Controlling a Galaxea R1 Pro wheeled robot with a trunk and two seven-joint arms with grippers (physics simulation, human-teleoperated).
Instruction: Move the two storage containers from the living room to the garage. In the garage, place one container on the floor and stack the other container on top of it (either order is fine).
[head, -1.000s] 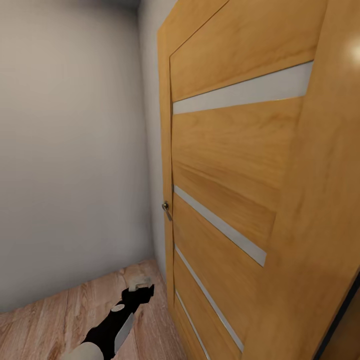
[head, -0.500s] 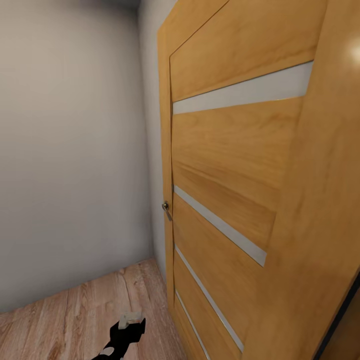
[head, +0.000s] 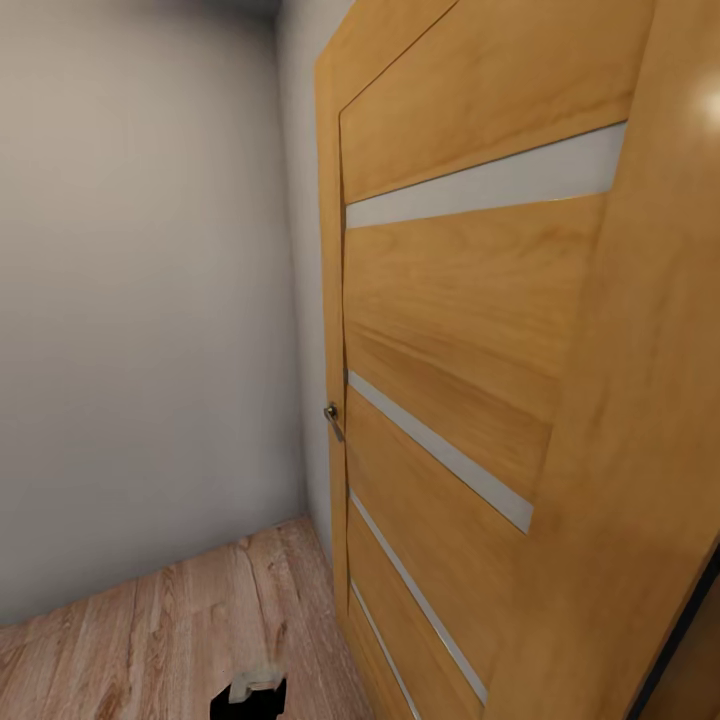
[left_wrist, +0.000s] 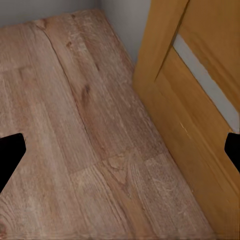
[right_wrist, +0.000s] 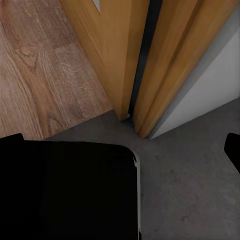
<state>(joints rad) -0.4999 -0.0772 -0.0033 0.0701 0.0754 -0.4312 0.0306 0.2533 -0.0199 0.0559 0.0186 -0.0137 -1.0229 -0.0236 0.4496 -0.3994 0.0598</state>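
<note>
The robot faced a honey-coloured wooden door with pale glass strips (head: 470, 330), near a white wall, presumably in transit. The left gripper (left_wrist: 120, 150) showed fingers spread wide, empty; the right's were unclear. Neither container was seen; grey concrete floor (right_wrist: 195, 180) lay at the threshold.

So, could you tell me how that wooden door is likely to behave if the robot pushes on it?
The door looks rigid, so it should probably swing rather than flex. It stands ajar from its frame, so a push likely moves it freely. Its small handle sits at the free edge, where pushing gives the most leverage.
</note>
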